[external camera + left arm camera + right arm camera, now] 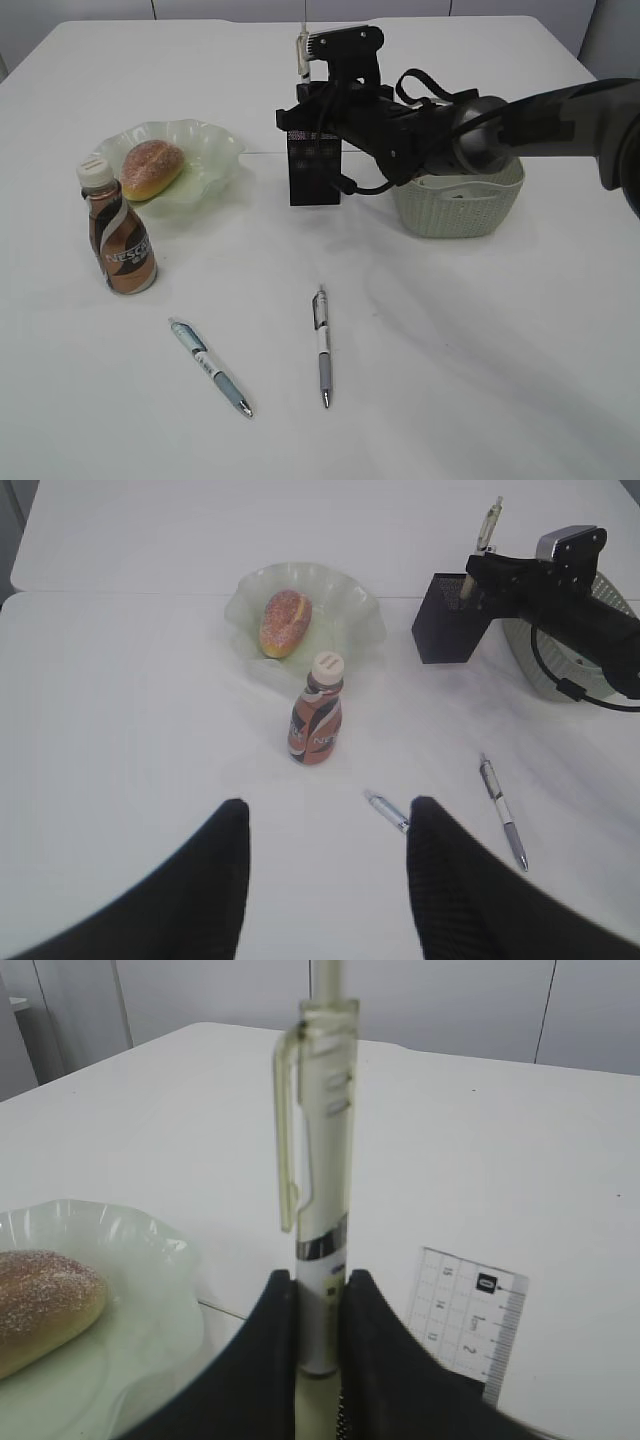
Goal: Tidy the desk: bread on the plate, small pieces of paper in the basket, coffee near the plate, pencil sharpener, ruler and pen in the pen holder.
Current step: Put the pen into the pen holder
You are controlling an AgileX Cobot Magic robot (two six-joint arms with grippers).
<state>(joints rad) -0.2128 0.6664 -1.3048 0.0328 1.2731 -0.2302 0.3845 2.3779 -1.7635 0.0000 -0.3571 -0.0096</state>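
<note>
- Your right gripper (318,1305) is clamped on a white pen (320,1200), held upright over the black pen holder (314,170) at the far middle of the table. If you release before the tip is inside the rim, I judge the pen will strike the edge and drop onto the table.
- A ruler (470,1330) shows just beside the pen; you could jam the pen against it on the way down.
- The holder looks light. Pushing down off-centre could tip it toward the basket (460,205) on its right.
- Your left gripper (325,880) hangs at the near side with its fingers apart and nothing between them. The blue pen (210,366) and the grey pen (322,345) lie on the near table, and a careless reach could roll them away.
- The coffee bottle (118,232) stands upright just near of the plate (210,150), which carries the bread (152,167). A sweep from the left could knock the bottle over.
</note>
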